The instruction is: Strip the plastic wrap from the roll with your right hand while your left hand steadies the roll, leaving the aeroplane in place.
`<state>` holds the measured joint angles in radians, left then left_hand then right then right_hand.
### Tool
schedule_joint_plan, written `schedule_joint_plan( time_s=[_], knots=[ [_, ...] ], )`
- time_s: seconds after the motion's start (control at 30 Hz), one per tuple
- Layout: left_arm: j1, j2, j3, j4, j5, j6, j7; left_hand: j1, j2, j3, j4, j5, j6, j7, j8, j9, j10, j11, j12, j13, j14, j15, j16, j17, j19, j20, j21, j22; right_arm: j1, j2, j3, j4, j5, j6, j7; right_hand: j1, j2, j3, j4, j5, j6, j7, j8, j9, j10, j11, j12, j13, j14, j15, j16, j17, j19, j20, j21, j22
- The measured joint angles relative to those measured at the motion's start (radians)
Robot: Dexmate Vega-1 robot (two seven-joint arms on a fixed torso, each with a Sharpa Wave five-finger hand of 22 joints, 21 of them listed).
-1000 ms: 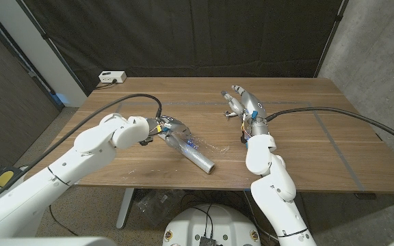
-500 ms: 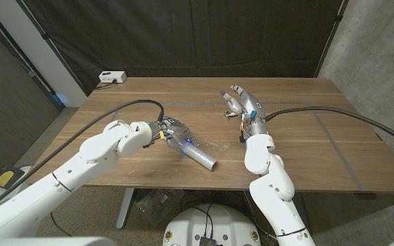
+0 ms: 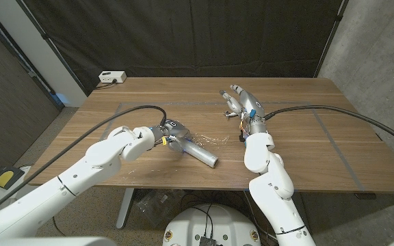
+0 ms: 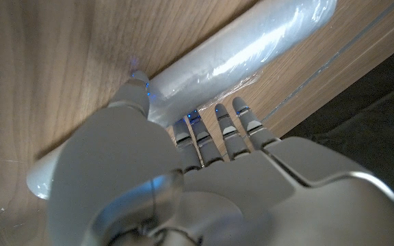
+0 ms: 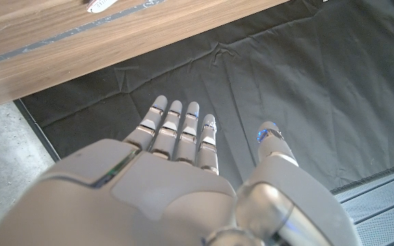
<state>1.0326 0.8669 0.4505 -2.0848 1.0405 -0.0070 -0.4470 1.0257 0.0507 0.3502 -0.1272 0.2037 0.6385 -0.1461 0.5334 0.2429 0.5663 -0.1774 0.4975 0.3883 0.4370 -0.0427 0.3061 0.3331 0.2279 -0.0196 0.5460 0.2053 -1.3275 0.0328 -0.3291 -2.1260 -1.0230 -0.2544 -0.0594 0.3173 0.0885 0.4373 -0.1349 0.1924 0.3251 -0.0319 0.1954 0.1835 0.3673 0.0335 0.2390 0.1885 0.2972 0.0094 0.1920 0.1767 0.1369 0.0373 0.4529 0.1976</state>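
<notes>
A grey roll (image 3: 198,154) wrapped in clear plastic lies slanted on the table near its front edge. My left hand (image 3: 169,133) grips the roll's far end. In the left wrist view its fingers (image 4: 219,128) curl over the glossy roll (image 4: 241,49) and the thumb presses the other side. A crinkled bit of loose film (image 3: 209,140) glints on the wood just behind the roll. My right hand (image 3: 243,104) is open at the table's far middle, fingers stretched out, well apart from the roll. In the right wrist view that hand (image 5: 183,171) holds nothing.
A white box (image 3: 111,78) with a cable sits at the table's far left corner. Black cables run along both arms over the table (image 3: 306,143). A dark curtain hangs behind the far edge. Bare wood spreads to the right of the roll.
My left arm has swung inward to the right, and the roll in its grip has shifted slightly right and away from the front edge. The right hand has not moved.
</notes>
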Motion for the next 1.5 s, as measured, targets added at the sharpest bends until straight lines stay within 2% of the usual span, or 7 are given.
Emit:
schedule_joint_plan(
  time_s=[0.1, 0.13, 0.37, 0.53, 0.77, 0.97, 1.5],
  knots=[
    [0.002, 0.000, 0.009, 0.013, 0.014, 0.000, 0.046, 0.003, 0.003, 0.008, -0.008, -0.005, 0.004, 0.004, 0.035, -0.016, 0.072, -0.003, 0.044, 0.004, 0.126, -0.007, 0.042, 0.037, 0.074, -0.013, 0.050, 0.009, 0.004, 0.000, -0.001, 0.001, 0.000, -0.003, 0.004, 0.000, 0.000, 0.000, 0.000, 0.000, 0.000, 0.000, 0.000, 0.000, 0.000, 0.000, -0.008, 0.000, 0.000, 0.000, 0.000, 0.000, 0.000, 0.000, 0.000, 0.000],
    [0.003, 0.000, 0.011, 0.016, 0.017, 0.000, 0.052, 0.003, 0.003, 0.008, -0.008, -0.008, 0.018, 0.018, 0.035, -0.021, 0.085, -0.001, 0.053, 0.008, 0.148, -0.009, 0.049, 0.044, 0.088, -0.017, 0.062, 0.011, 0.005, -0.001, -0.002, 0.002, 0.000, -0.004, 0.005, 0.000, 0.000, 0.000, 0.000, 0.000, 0.000, 0.000, 0.000, 0.000, 0.000, 0.000, -0.008, 0.000, 0.000, 0.000, 0.000, 0.000, 0.000, 0.000, 0.000, 0.000],
    [-0.002, 0.000, 0.027, 0.043, 0.033, 0.001, 0.100, 0.003, 0.003, -0.002, 0.002, -0.008, 0.025, 0.025, 0.029, -0.047, 0.110, 0.008, 0.048, -0.017, 0.240, -0.018, 0.044, 0.046, 0.162, -0.023, 0.138, 0.030, 0.011, -0.001, -0.005, 0.003, -0.005, -0.012, 0.010, 0.000, 0.000, 0.000, 0.000, 0.000, 0.000, 0.000, 0.000, 0.000, 0.000, 0.000, -0.008, 0.000, 0.000, 0.000, 0.000, 0.000, 0.000, 0.000, 0.000, 0.000],
    [-0.013, -0.006, 0.034, 0.073, 0.014, 0.002, 0.129, 0.003, 0.003, -0.002, 0.002, -0.012, 0.053, 0.053, 0.025, -0.055, 0.176, 0.033, 0.022, -0.076, 0.377, -0.033, 0.025, 0.005, 0.291, -0.027, 0.233, 0.010, 0.017, -0.001, -0.010, 0.003, -0.013, -0.021, 0.016, 0.000, 0.000, 0.000, 0.000, 0.000, 0.000, 0.000, 0.000, 0.000, 0.000, 0.000, -0.008, 0.000, 0.002, 0.002, 0.000, 0.000, 0.000, 0.000, 0.000, 0.000],
    [-0.028, -0.018, 0.046, 0.119, -0.032, -0.004, 0.173, 0.003, 0.003, 0.002, -0.001, -0.017, 0.095, 0.095, 0.026, -0.055, 0.244, 0.075, 0.030, -0.081, 0.517, -0.019, 0.019, -0.044, 0.439, -0.043, 0.318, -0.022, 0.030, 0.000, -0.021, 0.005, -0.024, -0.036, 0.025, -0.004, 0.004, 0.000, 0.000, 0.000, 0.004, -0.004, 0.000, 0.000, 0.005, -0.005, -0.008, 0.000, 0.003, 0.003, 0.000, 0.000, 0.000, 0.000, 0.000, 0.000],
    [-0.030, -0.026, 0.050, 0.155, -0.052, -0.007, 0.219, 0.003, 0.003, 0.003, -0.002, 0.003, 0.121, 0.121, 0.015, -0.022, 0.273, 0.103, 0.088, -0.023, 0.585, 0.015, 0.066, 0.004, 0.486, -0.049, 0.349, -0.023, 0.038, 0.001, -0.028, 0.008, -0.033, -0.047, 0.029, -0.004, 0.004, 0.000, 0.000, 0.000, 0.004, -0.004, 0.000, 0.000, 0.005, -0.005, -0.008, 0.000, 0.009, -0.002, 0.000, 0.000, 0.000, 0.000, 0.000, 0.000],
    [0.009, -0.077, -0.034, 0.257, -0.292, -0.072, 0.391, 0.002, 0.002, 0.003, -0.002, 0.025, 0.142, 0.143, 0.015, -0.003, 0.265, 0.095, 0.127, 0.086, 0.622, 0.005, 0.085, 0.104, 0.487, -0.053, 0.375, -0.012, 0.057, 0.002, -0.041, 0.020, -0.041, -0.059, 0.025, -0.004, 0.004, 0.000, 0.000, 0.000, 0.004, -0.004, 0.000, 0.000, 0.005, -0.005, -0.008, 0.000, 0.009, -0.002, 0.000, 0.000, 0.000, 0.000, 0.000, 0.000]
  ],
)
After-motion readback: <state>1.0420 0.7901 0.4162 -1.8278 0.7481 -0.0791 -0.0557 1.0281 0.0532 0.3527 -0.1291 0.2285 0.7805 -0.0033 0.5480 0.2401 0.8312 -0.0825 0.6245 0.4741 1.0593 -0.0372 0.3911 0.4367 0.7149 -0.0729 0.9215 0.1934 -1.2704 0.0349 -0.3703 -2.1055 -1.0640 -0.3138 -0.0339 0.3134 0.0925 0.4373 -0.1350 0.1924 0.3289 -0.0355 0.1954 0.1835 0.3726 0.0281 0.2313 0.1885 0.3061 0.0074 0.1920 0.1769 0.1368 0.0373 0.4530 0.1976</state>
